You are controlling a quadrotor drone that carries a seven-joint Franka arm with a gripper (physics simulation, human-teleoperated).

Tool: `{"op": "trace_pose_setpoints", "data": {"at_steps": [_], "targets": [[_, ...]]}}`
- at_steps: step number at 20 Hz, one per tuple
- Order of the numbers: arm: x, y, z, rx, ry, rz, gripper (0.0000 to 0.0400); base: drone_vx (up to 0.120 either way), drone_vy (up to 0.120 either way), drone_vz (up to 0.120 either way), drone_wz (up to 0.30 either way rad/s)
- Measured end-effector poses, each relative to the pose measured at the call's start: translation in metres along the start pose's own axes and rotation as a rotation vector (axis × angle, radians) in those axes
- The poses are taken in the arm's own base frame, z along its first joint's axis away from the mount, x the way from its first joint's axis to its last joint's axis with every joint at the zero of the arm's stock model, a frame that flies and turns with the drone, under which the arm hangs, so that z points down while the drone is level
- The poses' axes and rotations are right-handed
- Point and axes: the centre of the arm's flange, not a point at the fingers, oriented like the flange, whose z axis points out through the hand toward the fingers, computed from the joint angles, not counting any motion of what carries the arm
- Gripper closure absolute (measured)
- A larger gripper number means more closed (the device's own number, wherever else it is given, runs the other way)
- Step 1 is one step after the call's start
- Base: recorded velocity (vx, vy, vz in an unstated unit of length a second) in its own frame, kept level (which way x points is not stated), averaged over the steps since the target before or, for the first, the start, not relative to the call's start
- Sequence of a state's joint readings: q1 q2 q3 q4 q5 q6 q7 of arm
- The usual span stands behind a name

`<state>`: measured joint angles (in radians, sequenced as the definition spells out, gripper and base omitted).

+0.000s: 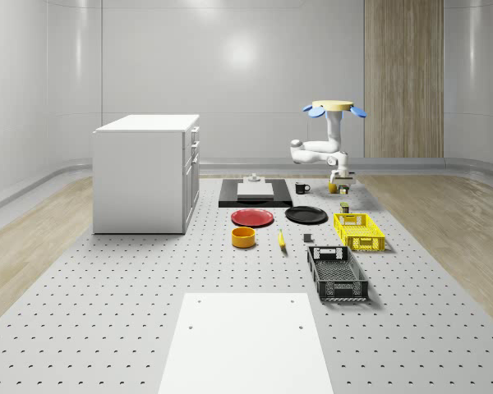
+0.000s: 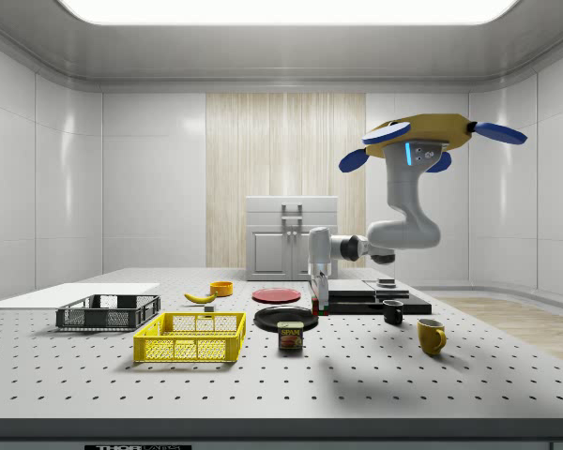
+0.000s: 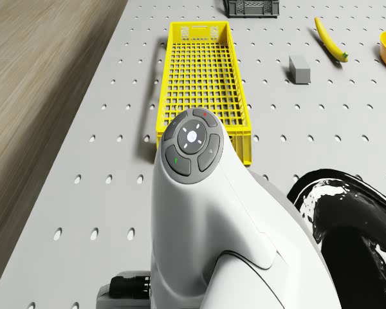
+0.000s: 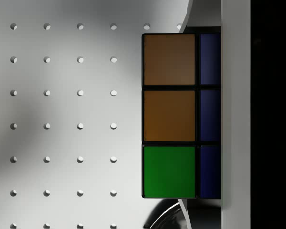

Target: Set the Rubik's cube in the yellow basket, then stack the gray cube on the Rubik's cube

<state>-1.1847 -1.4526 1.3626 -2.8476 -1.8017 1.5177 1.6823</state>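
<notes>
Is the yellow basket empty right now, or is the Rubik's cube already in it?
Empty. The drone view shows only bare mesh inside the yellow basket; the Rubik's cube sits close before the wrist camera, over the pegboard.

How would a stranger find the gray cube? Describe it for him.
Start at the yellow basket on the perforated table. Between it and the banana lies the gray cube. It is a small, plain gray block, dull beside those two yellow neighbours.
</notes>
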Motion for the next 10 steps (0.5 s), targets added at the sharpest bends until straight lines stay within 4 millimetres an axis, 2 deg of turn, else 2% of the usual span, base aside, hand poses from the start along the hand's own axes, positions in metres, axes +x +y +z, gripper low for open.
{"op": "trace_pose_setpoints", "data": {"at_steps": [10], "targets": [[0.0000,0.0000,0.0000,0.000,0.000,0.000,0.0075,0.120,0.000,0.000,0.000]]}}
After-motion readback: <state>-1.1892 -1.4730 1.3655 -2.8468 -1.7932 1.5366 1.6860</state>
